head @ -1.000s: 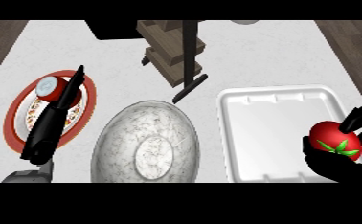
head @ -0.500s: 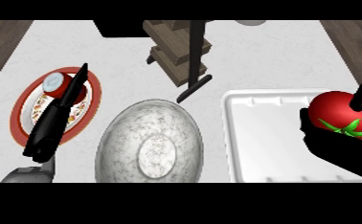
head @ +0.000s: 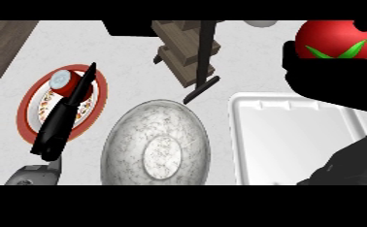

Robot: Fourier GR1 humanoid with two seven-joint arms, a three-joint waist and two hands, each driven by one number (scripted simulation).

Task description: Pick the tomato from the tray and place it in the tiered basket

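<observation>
A red tomato (head: 329, 39) with a green stem star is held high at the upper right, my right hand (head: 315, 83) curled under and around it. Below the hand lies the white tray (head: 287, 143), nothing on its bare surface. The tiered basket (head: 188, 51), a wooden stand with a dark post, rises at the top centre, left of the tomato. My left hand (head: 64, 117) rests open at the left, fingers straight, over a red-rimmed plate.
A red-rimmed plate (head: 32, 102) at the left carries a small red-and-white can (head: 63, 80). A large grey speckled bowl (head: 156, 143) sits between the plate and the tray. A dark object (head: 132, 27) stands at the back beside the basket.
My right hand has lifted the tomato up off the tray and away from me, toward the upper right. The left hand has stayed in place.
</observation>
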